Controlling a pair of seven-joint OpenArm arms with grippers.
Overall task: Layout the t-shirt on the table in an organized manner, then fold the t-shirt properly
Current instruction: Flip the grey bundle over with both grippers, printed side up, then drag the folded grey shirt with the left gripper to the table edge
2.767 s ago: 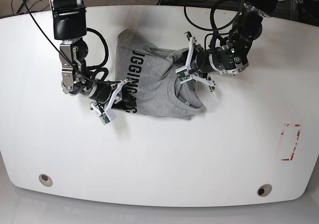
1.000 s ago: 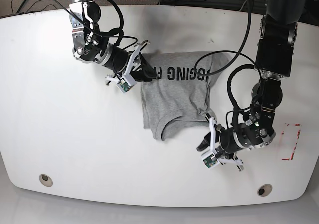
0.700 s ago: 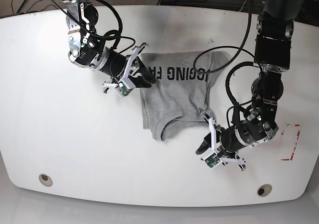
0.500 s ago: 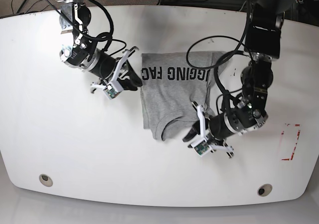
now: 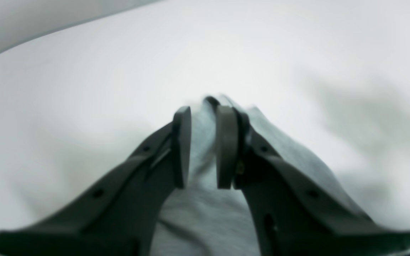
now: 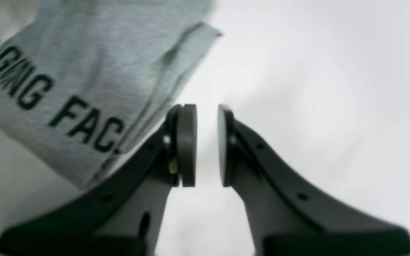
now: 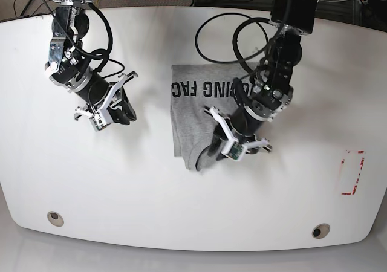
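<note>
The grey t-shirt (image 7: pixel 205 112) with black lettering lies in a rough rectangle on the middle of the white table (image 7: pixel 181 205), its near edge rumpled. My left gripper (image 7: pixel 216 148) is at that near edge. In the left wrist view my left gripper (image 5: pixel 204 110) has its jaws a narrow gap apart, with grey cloth (image 5: pixel 205 213) showing in the gap and under the fingers. My right gripper (image 7: pixel 125 113) is over bare table, left of the shirt. In the right wrist view my right gripper (image 6: pixel 205 110) is narrowly open and empty, with the shirt's lettered corner (image 6: pixel 84 71) beside it.
Two round grommet holes (image 7: pixel 55 217) (image 7: pixel 320 230) sit near the table's front edge. A small red-outlined rectangle (image 7: pixel 352 172) is at the right. Cables hang over the back edge (image 7: pixel 242 18).
The right gripper has moved left, away from the shirt's left edge. The left gripper has moved up from bare table to the shirt's near edge.
</note>
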